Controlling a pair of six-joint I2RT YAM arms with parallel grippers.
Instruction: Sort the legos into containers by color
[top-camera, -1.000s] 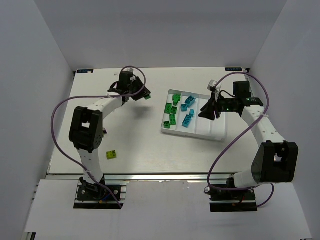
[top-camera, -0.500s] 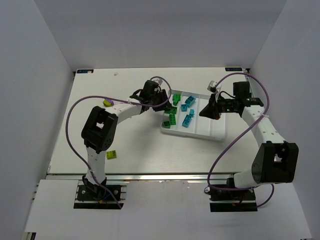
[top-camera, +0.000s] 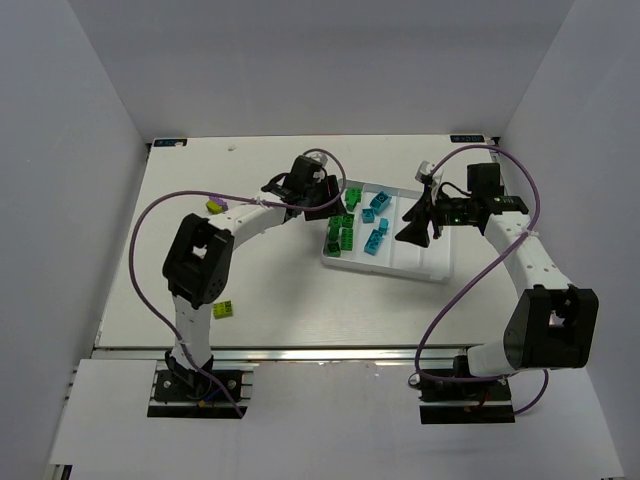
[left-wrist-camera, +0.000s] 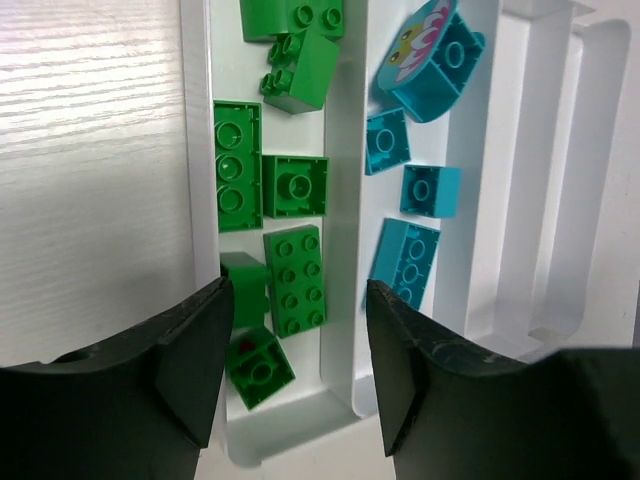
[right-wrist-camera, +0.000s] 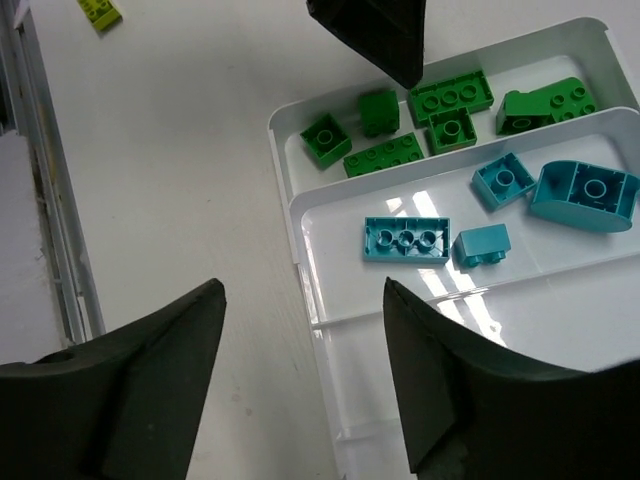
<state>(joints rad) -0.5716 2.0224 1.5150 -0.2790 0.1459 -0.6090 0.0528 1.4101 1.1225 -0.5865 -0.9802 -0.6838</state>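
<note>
Green has just gained one. A second ago the left gripper (left-wrist-camera: 298, 300) carried a brick well to the left of the tray (top-camera: 410, 258). Now it hovers over the tray's leftmost lane, fingers (left-wrist-camera: 200, 350) parted about halfway and holding nothing. A small green brick (left-wrist-camera: 260, 368) lies tilted at that lane's end beneath them, next to the one probably just released, beside the other green bricks (left-wrist-camera: 293, 185). Cyan bricks (left-wrist-camera: 430, 190) fill the next lane. The right gripper (right-wrist-camera: 302, 295) hangs over the tray's right lanes, fingers spread wide and empty. Two lime bricks (top-camera: 224, 309) sit on the bench (top-camera: 260, 270) well left of the tray, so sorting looks unfinished.
</note>
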